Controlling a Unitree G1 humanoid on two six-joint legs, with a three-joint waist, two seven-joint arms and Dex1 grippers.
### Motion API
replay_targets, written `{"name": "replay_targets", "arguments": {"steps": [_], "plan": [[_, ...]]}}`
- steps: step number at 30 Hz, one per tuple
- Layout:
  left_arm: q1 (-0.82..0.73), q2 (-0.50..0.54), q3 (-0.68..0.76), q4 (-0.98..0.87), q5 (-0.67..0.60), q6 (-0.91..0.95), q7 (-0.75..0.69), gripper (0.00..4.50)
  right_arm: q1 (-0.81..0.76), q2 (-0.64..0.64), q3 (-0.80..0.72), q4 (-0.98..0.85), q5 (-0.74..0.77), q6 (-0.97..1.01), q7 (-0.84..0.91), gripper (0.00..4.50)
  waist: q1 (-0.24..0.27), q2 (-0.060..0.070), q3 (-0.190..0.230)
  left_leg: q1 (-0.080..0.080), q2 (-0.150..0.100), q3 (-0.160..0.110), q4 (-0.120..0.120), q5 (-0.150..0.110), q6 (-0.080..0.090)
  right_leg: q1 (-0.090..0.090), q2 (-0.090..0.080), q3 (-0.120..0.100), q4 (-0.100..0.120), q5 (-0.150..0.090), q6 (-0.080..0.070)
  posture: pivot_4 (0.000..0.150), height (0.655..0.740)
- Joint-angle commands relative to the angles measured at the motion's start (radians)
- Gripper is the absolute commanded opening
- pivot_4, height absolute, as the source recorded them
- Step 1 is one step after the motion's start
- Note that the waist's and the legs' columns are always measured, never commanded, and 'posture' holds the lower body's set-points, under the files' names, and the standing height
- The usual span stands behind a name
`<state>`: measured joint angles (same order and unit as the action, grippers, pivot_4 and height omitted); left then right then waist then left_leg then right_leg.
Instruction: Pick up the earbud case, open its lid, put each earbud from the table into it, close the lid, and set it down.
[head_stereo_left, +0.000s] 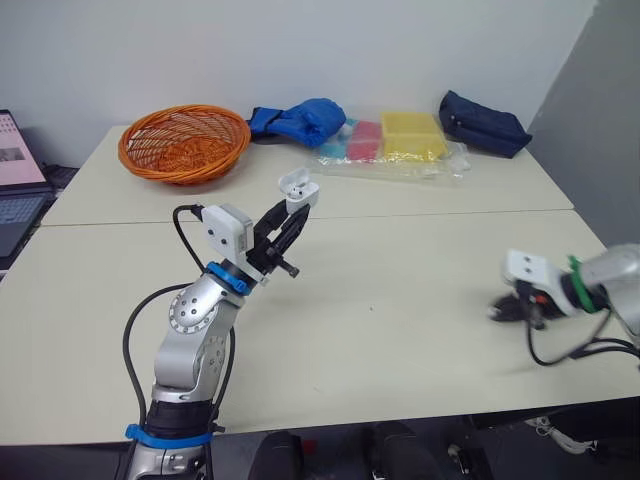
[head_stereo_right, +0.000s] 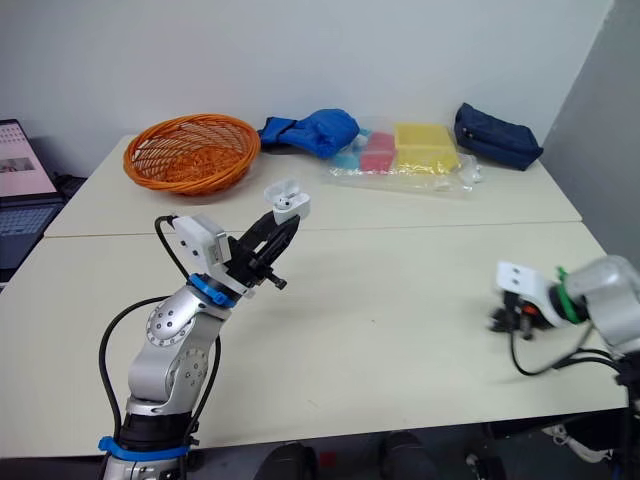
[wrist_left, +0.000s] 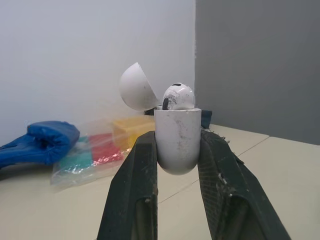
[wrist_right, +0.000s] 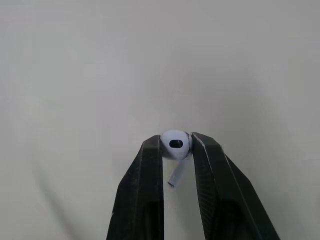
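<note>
My left gripper (head_stereo_left: 293, 217) is raised above the middle of the table, shut on the white earbud case (head_stereo_left: 298, 189). The case's lid (wrist_left: 136, 86) stands open and one white earbud (wrist_left: 178, 97) sits in it. Low over the table at the right, my right gripper (head_stereo_left: 502, 309) is shut on the second white earbud (wrist_right: 175, 144); its head is pinched between the fingertips and its stem hangs down between the fingers (wrist_right: 145, 190), over the bare tabletop.
At the back of the table stand an orange wicker basket (head_stereo_left: 184, 143), a blue cloth bundle (head_stereo_left: 298, 121), a clear bag of coloured packs (head_stereo_left: 395, 143) and a dark blue pouch (head_stereo_left: 483, 123). A laptop (head_stereo_left: 18, 180) sits off the table's left side.
</note>
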<state>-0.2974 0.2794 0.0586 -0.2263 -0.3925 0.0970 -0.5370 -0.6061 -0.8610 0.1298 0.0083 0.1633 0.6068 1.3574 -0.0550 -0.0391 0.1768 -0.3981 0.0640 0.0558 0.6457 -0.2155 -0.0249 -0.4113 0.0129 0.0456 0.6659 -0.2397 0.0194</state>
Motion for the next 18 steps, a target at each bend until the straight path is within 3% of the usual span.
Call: {"name": "replay_targets", "arguments": {"steps": [1,3,6,13,18], "plan": [[-0.025,-0.003,0.007,-0.006,0.000,-0.030,-0.003,0.74,-0.134,0.140,-0.151,-0.144,0.166,0.214,-0.183,0.48,0.002,0.000,0.000,0.000,0.000,-0.002,0.000,0.000,0.000,0.000,0.000,-0.001,0.001,0.000,0.000,0.150,0.7400],[-0.037,-0.010,0.000,0.000,0.001,-0.031,-0.002,0.74,-0.233,0.323,-0.266,-0.195,0.269,0.353,-0.371,0.48,0.007,0.000,0.000,-0.001,0.001,-0.003,-0.001,0.000,0.000,0.000,0.001,-0.003,0.000,0.000,-0.001,0.150,0.7400],[-0.056,-0.013,-0.004,0.017,-0.002,-0.037,-0.012,0.74,-0.288,0.535,-0.360,-0.282,0.362,0.377,-0.573,0.48,0.021,0.000,0.000,-0.004,0.001,-0.002,-0.002,0.000,0.000,-0.003,0.001,-0.003,0.000,-0.001,-0.001,0.150,0.7400],[-0.088,-0.034,-0.012,0.033,-0.038,-0.023,-0.034,0.74,-0.276,0.754,-0.342,-0.303,0.394,0.273,-0.806,0.48,0.033,0.000,-0.001,-0.019,-0.002,0.002,0.000,0.000,0.000,-0.014,-0.005,-0.003,-0.003,0.002,-0.002,0.150,0.7400],[-0.092,-0.038,-0.009,0.035,-0.058,-0.010,-0.046,0.74,-0.255,0.788,-0.301,-0.255,0.378,0.203,-0.851,0.48,0.030,0.000,-0.001,-0.019,-0.001,0.000,0.000,0.000,0.000,-0.014,-0.003,-0.004,-0.002,0.002,-0.002,0.150,0.7400]]}}
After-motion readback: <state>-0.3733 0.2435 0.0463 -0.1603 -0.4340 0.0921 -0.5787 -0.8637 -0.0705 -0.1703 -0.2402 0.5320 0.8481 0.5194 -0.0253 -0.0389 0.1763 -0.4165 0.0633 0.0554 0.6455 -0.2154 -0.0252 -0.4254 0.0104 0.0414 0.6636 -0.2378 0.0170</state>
